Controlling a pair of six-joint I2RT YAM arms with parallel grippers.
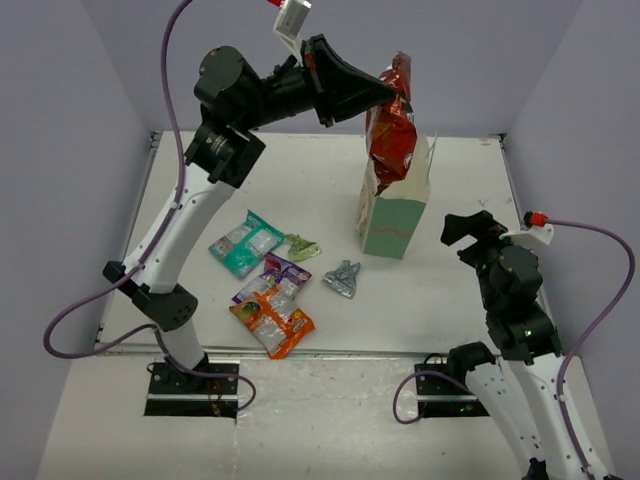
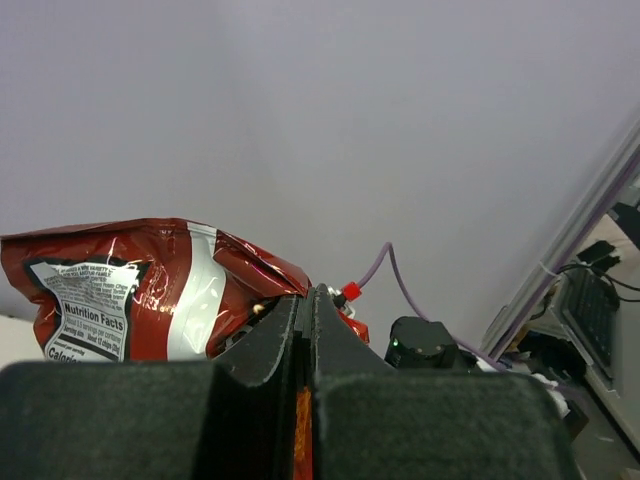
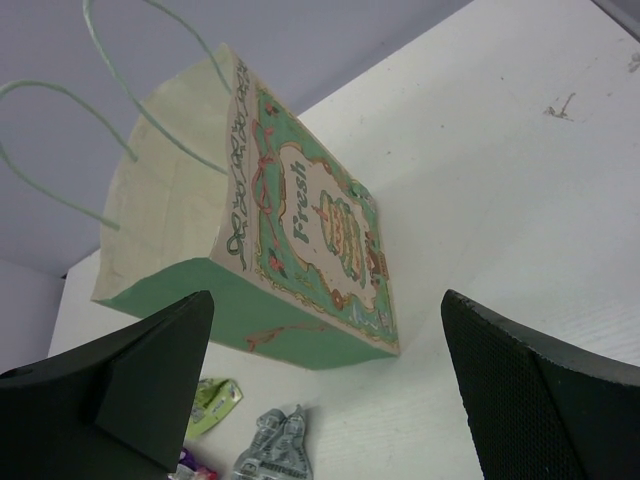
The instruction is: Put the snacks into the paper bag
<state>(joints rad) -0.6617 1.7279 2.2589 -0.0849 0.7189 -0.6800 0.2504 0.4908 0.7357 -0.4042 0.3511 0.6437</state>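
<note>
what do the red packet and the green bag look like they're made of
The red packet looks like thin glossy foil or plastic film: crinkles and bright glints. The paper bag looks like matte printed paper: crisp folded edges, flat walls.

A red packet (image 1: 392,125) and a mint-green paper bag (image 1: 395,228) are pictured against a white desk (image 1: 460,185).
The red packet is marked with a silver-white band and a white nutrition panel. The paper bag is printed with a cream panel, green lettering and pink ribbon. A teal packet (image 1: 244,244), purple packet (image 1: 277,276), orange packet (image 1: 274,321), green packet (image 1: 303,246) and silver packet (image 1: 342,279) are also shown.
</note>
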